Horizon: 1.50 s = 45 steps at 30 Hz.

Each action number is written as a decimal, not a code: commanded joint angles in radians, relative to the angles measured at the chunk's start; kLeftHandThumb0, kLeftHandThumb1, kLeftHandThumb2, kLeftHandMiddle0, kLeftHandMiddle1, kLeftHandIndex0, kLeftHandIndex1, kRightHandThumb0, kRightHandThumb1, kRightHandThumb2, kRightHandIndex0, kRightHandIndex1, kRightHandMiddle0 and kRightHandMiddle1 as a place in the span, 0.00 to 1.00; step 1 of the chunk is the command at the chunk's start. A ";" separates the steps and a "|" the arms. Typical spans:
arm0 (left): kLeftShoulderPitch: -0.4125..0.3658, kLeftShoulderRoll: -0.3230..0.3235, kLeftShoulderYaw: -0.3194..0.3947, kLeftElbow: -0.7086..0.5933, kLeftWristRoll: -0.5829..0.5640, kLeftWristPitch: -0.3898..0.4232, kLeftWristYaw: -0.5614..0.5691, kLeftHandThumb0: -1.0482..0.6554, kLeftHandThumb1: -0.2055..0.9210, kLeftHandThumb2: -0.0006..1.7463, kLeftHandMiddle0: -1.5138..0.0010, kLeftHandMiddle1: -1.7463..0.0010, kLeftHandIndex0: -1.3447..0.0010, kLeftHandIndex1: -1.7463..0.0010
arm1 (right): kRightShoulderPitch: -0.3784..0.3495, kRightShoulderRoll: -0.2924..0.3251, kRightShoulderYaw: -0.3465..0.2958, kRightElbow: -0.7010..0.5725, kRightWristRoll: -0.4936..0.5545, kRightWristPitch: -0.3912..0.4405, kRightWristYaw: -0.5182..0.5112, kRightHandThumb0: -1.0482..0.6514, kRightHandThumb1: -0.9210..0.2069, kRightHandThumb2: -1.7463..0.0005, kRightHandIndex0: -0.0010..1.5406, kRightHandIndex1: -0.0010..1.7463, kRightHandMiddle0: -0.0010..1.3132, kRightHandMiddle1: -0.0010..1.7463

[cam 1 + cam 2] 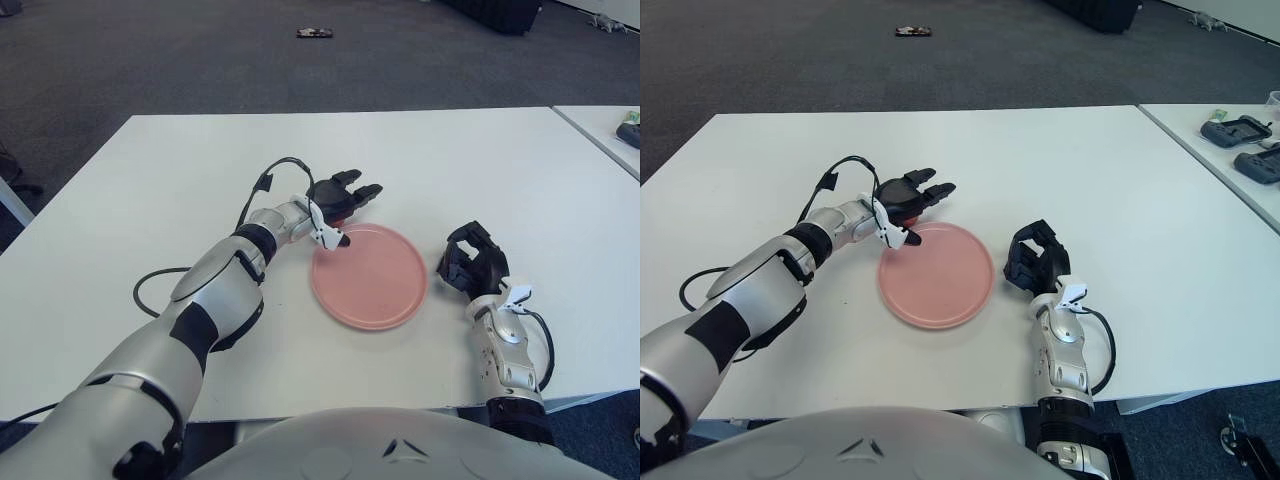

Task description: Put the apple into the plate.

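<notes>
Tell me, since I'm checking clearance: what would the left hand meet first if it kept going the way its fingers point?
Probably nothing: the left hand, open over the apple, points right and away over bare table, past the plate's far rim.
</notes>
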<state>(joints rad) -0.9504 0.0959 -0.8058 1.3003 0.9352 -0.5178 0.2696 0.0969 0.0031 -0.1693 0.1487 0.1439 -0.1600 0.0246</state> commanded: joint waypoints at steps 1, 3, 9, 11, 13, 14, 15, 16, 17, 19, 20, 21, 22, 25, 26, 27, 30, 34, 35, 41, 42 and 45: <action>0.009 0.004 -0.024 0.026 0.019 0.016 -0.056 0.01 0.77 0.42 1.00 1.00 1.00 1.00 | 0.027 0.011 -0.005 0.034 0.013 0.027 -0.003 0.36 0.41 0.34 0.61 1.00 0.38 1.00; 0.006 0.005 -0.035 0.028 0.024 0.022 -0.076 0.01 0.78 0.42 1.00 1.00 1.00 1.00 | 0.028 0.011 -0.004 0.034 0.010 0.019 -0.002 0.36 0.41 0.34 0.61 1.00 0.38 1.00; -0.002 0.005 -0.054 0.040 0.033 0.055 -0.146 0.02 0.81 0.40 1.00 1.00 1.00 1.00 | 0.032 0.010 0.004 0.033 0.001 -0.002 0.001 0.36 0.42 0.34 0.61 1.00 0.38 1.00; -0.002 0.009 -0.053 0.048 0.029 0.070 -0.174 0.02 0.80 0.40 1.00 1.00 1.00 1.00 | 0.033 0.009 0.005 0.030 0.000 0.002 0.000 0.36 0.42 0.34 0.61 1.00 0.38 1.00; -0.002 0.012 -0.051 0.052 0.024 0.081 -0.192 0.04 0.79 0.40 1.00 1.00 1.00 1.00 | 0.034 0.008 0.006 0.027 -0.001 0.008 -0.002 0.36 0.41 0.34 0.61 1.00 0.38 1.00; -0.001 0.014 -0.046 0.055 0.019 0.089 -0.205 0.04 0.78 0.41 1.00 1.00 1.00 1.00 | 0.035 0.008 0.006 0.026 -0.001 0.008 -0.001 0.36 0.41 0.34 0.60 1.00 0.38 1.00; 0.000 0.016 -0.040 0.056 0.013 0.097 -0.218 0.05 0.76 0.42 1.00 1.00 1.00 1.00 | 0.035 0.007 0.006 0.026 0.000 0.006 0.000 0.36 0.41 0.34 0.60 1.00 0.38 1.00; 0.001 0.017 -0.036 0.057 0.008 0.103 -0.227 0.06 0.74 0.43 1.00 1.00 1.00 1.00 | 0.035 0.007 0.006 0.026 0.001 0.005 0.001 0.36 0.41 0.34 0.60 1.00 0.38 1.00; 0.007 0.026 -0.018 0.058 -0.010 0.109 -0.238 0.06 0.74 0.44 1.00 1.00 1.00 1.00 | 0.036 0.007 0.006 0.025 0.001 0.007 0.001 0.36 0.41 0.34 0.60 1.00 0.38 1.00; 0.018 0.041 0.010 0.058 -0.039 0.116 -0.252 0.09 0.69 0.47 1.00 1.00 1.00 0.99 | 0.037 0.006 0.006 0.021 0.001 0.010 0.002 0.36 0.40 0.35 0.60 1.00 0.37 1.00; 0.021 0.047 0.020 0.057 -0.051 0.117 -0.256 0.10 0.69 0.47 1.00 1.00 1.00 0.99 | 0.038 0.005 0.006 0.020 0.001 0.011 0.002 0.36 0.40 0.35 0.60 1.00 0.37 1.00; 0.025 0.054 0.036 0.057 -0.068 0.120 -0.266 0.10 0.67 0.48 1.00 1.00 1.00 0.98 | 0.039 0.005 0.007 0.019 0.000 0.009 0.002 0.36 0.40 0.35 0.60 1.00 0.37 1.00; 0.027 0.058 0.047 0.056 -0.080 0.123 -0.273 0.11 0.66 0.49 1.00 1.00 1.00 0.98 | 0.039 0.005 0.007 0.019 -0.001 0.009 0.002 0.36 0.40 0.35 0.60 1.00 0.37 1.00; 0.029 0.062 0.074 0.054 -0.112 0.136 -0.296 0.13 0.65 0.51 0.99 0.99 1.00 0.98 | 0.041 0.004 0.008 0.017 -0.002 0.009 0.002 0.36 0.39 0.36 0.60 1.00 0.37 1.00; 0.029 0.063 0.081 0.053 -0.120 0.141 -0.304 0.13 0.65 0.51 0.98 0.99 1.00 0.98 | 0.041 0.004 0.009 0.016 -0.003 0.009 0.002 0.36 0.39 0.36 0.60 1.00 0.37 1.00; 0.028 0.064 0.092 0.054 -0.133 0.152 -0.316 0.13 0.65 0.51 0.98 0.99 1.00 0.98 | 0.043 0.004 0.010 0.012 -0.003 0.014 0.001 0.36 0.39 0.36 0.60 1.00 0.37 1.00; 0.024 0.064 0.126 0.054 -0.169 0.188 -0.346 0.15 0.66 0.51 0.98 0.93 1.00 0.95 | 0.046 0.003 0.013 0.001 -0.006 0.029 -0.002 0.37 0.39 0.36 0.60 1.00 0.37 1.00; 0.021 0.064 0.178 0.054 -0.221 0.234 -0.393 0.17 0.70 0.51 1.00 0.79 1.00 0.86 | 0.048 0.001 0.015 -0.009 -0.010 0.042 -0.004 0.37 0.38 0.36 0.60 1.00 0.36 1.00; 0.022 0.063 0.190 0.053 -0.232 0.244 -0.400 0.18 0.70 0.51 1.00 0.77 1.00 0.84 | 0.048 0.002 0.014 -0.008 -0.007 0.038 -0.002 0.37 0.38 0.36 0.60 1.00 0.36 1.00; 0.032 0.070 0.252 0.052 -0.296 0.286 -0.428 0.18 0.76 0.51 1.00 0.33 1.00 0.48 | 0.042 0.006 0.007 0.011 0.008 0.010 0.010 0.37 0.38 0.36 0.61 1.00 0.36 1.00; 0.035 0.070 0.269 0.051 -0.312 0.293 -0.431 0.18 0.76 0.52 0.99 0.27 1.00 0.40 | 0.040 0.006 0.006 0.015 0.009 0.005 0.011 0.37 0.39 0.36 0.61 1.00 0.36 1.00; 0.042 0.071 0.300 0.050 -0.343 0.305 -0.431 0.20 0.76 0.57 0.92 0.15 0.97 0.13 | 0.038 0.004 0.003 0.023 0.013 -0.003 0.014 0.36 0.40 0.35 0.61 1.00 0.37 1.00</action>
<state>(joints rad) -0.9590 0.1652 -0.5291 1.3323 0.6120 -0.2386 -0.1289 0.1244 0.0008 -0.1612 0.1355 0.1419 -0.1848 0.0337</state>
